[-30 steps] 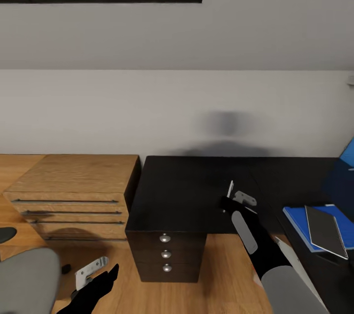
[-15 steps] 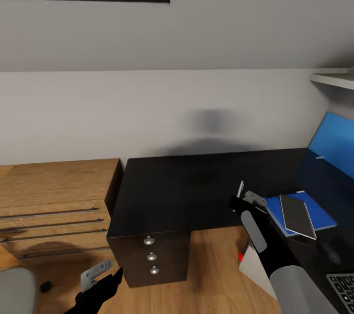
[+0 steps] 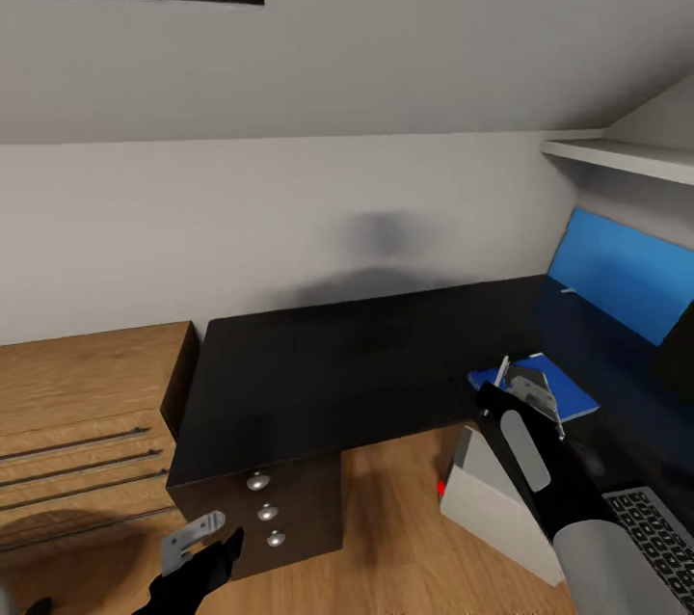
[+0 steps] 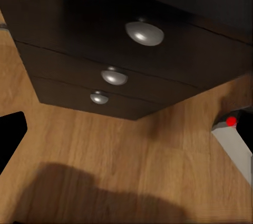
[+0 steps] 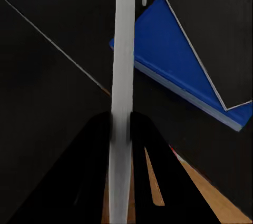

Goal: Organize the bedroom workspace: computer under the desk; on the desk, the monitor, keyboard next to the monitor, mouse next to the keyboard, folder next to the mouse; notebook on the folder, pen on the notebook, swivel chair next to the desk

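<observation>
The right gripper (image 3: 516, 382) is clamped on the whitish pen (image 5: 122, 92), held over the black desk (image 3: 318, 364) just beside the blue folder (image 5: 168, 55), where the dark notebook (image 5: 216, 29) lies on top. The left gripper (image 3: 198, 538) hangs low before the drawer unit (image 4: 105, 60); whether its jaws are apart I cannot tell. The grey computer (image 3: 496, 509) stands on the floor under the desk.

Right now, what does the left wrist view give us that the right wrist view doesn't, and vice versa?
Left wrist's side: the drawer unit front with three round silver knobs, and a corner of the computer with its red light.
Right wrist's side: the right gripper shut on the pen, and beyond it the folder with the notebook lying on it.
Shared: the black desk and the wooden floor.
</observation>
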`<state>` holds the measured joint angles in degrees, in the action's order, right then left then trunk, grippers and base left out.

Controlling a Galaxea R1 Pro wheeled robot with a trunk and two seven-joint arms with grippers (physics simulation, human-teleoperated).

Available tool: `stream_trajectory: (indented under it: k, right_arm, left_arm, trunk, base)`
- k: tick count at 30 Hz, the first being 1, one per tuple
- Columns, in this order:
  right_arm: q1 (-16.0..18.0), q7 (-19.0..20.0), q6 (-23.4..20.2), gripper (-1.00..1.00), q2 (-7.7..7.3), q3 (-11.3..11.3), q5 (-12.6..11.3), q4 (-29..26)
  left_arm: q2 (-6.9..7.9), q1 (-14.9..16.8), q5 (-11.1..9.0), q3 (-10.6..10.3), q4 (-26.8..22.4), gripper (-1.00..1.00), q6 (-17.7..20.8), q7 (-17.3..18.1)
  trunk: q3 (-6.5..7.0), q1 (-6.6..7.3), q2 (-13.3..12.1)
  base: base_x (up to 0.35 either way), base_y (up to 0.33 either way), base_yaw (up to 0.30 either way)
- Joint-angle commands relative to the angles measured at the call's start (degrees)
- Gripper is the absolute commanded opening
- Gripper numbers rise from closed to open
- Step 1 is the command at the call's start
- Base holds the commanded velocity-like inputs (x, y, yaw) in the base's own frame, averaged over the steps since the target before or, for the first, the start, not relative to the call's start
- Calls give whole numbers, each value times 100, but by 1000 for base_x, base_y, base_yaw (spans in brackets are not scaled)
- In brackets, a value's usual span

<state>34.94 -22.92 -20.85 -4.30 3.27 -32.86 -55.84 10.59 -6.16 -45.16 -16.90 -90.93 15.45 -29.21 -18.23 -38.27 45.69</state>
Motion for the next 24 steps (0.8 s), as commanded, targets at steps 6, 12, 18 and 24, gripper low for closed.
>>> stream_trajectory:
  k: [6, 12, 18, 24]
  right_arm:
    - [4, -17, -14, -100, -34, 9, -54, -6]
    - [4, -12, -10, -100, -39, 7, -53, -7]
    - [3, -13, -5, -100, -37, -5, -29, -14]
    - [4, -5, -2, -100, -38, -23, -4, -8]
  left_arm:
    - [4, 0, -26, -31, -12, 100, -2, -40]
    - [4, 0, 33, -71, -12, 100, -6, -40]
    - [4, 0, 402, -187, -12, 100, -14, -47]
    - [4, 0, 503, -233, -17, 100, -16, -9]
  trunk:
    - [-7, -2, 6]
    - [-7, -2, 6]
    - [-7, -2, 6]
    - [-7, -2, 6]
  base:
    - [0, 0, -274]
    - [2, 0, -217]
    - [197, -40, -38]
    - [295, -95, -2]
